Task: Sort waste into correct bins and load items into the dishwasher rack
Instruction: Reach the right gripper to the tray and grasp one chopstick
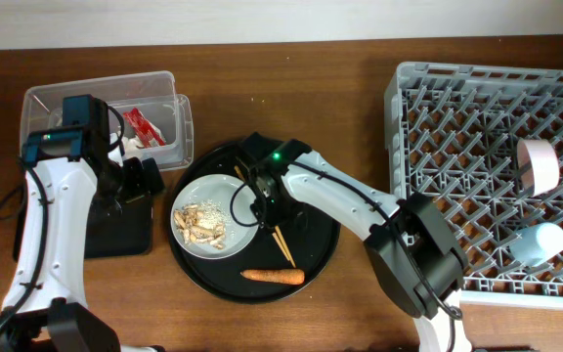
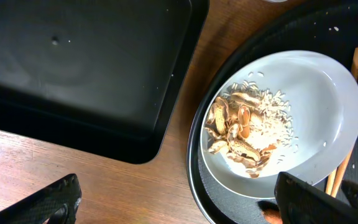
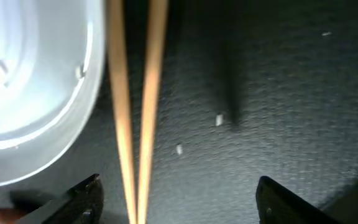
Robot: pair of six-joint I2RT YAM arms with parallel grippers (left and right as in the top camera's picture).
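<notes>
Right claw (image 3: 176,200) open over 2 chopsticks (image 3: 122,124) on round tray (image 3: 260,93), next to 1 plate (image 2: 328,112) of scraps (image 2: 241,130) and 1 carrot (image 1: 272,277). Left claw (image 2: 179,200) open, by black tray (image 2: 73,62). Rack (image 1: 457,147) holds 1 bowl (image 1: 538,164), 1 cup (image 1: 538,242).

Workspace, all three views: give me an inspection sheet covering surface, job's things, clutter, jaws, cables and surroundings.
Surface: brown wooden table, large round black tray on it.
Job's things: on round tray, pale grey round plate of beige flaky scraps, thin wooden chopsticks, small orange carrot; red snack wrapper in clear plastic tub; shallow black rectangular tray under left arm; whitish-pink bowl, light-blue cup in light-grey pegged rack.
Clutter: pale grains on round tray.
Jaws: left jaws open beside plate; right jaws open astride chopsticks.
Cables: black loop by left arm.
Surroundings: pale strip beyond table.
</notes>
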